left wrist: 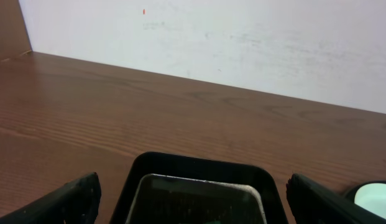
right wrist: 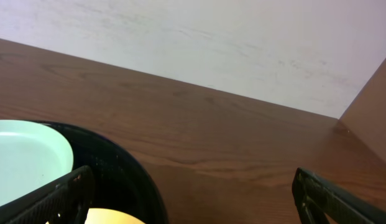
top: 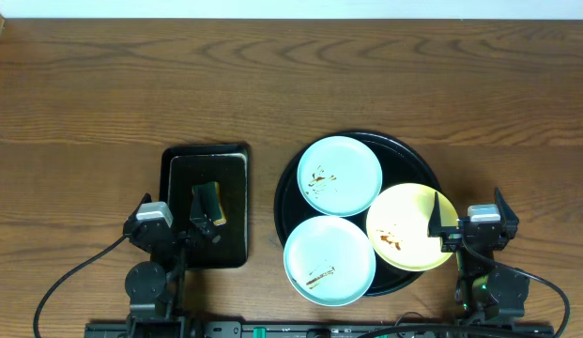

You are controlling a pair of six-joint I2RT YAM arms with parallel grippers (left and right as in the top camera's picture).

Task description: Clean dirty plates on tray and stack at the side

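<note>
The round black tray (top: 418,160) holds three smeared plates: a pale blue plate (top: 340,176) at the back, a second pale blue plate (top: 329,260) at the front and a pale yellow plate (top: 408,230) at the right. My right gripper (top: 469,212) is open and empty, well above the tray's right rim beside the yellow plate. In the right wrist view the gripper (right wrist: 193,202) frames the tray rim (right wrist: 127,177), the back blue plate (right wrist: 25,155) and the yellow plate's edge (right wrist: 112,218). My left gripper (top: 169,214) (left wrist: 196,205) is open and empty.
A rectangular black tray (top: 233,160) (left wrist: 199,163) lies left of the round tray, with a green and yellow sponge (top: 211,202) on it. The left gripper hovers at its near end. Bare wooden table spreads behind and to both sides. A white wall is at the back.
</note>
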